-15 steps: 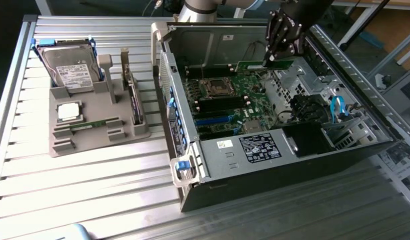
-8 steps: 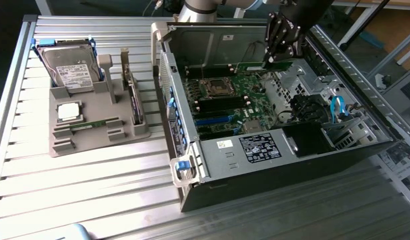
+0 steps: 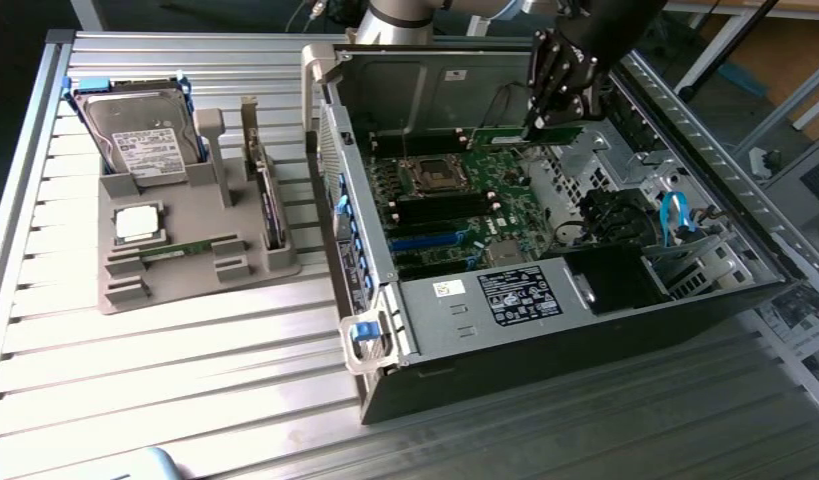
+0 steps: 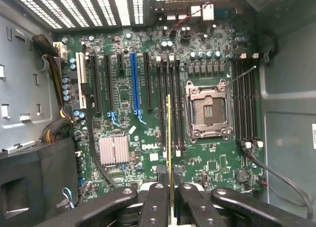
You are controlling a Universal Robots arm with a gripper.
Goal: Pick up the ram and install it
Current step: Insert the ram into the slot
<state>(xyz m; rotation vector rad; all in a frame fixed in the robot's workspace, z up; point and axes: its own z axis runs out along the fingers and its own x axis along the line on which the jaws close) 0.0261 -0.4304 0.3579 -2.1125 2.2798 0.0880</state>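
Green ram (image 4: 169, 138) sits edge-on between the closed fingers (image 4: 157, 207), which clamp its flat faces so the contact edge points down at the board. It hangs past the ends of the black slots (image 4: 163, 98) just beside the socket (image 4: 207, 111) and runs parallel to them, but must move along over them before pressing straight in. It touches no slot yet. The case (image 3: 623, 330) around the socket lies open on the worktop (image 3: 182, 360), so the arm can reach in from above.

Strong light glares off the table (image 3: 169, 360), case (image 3: 396, 95) interior darker
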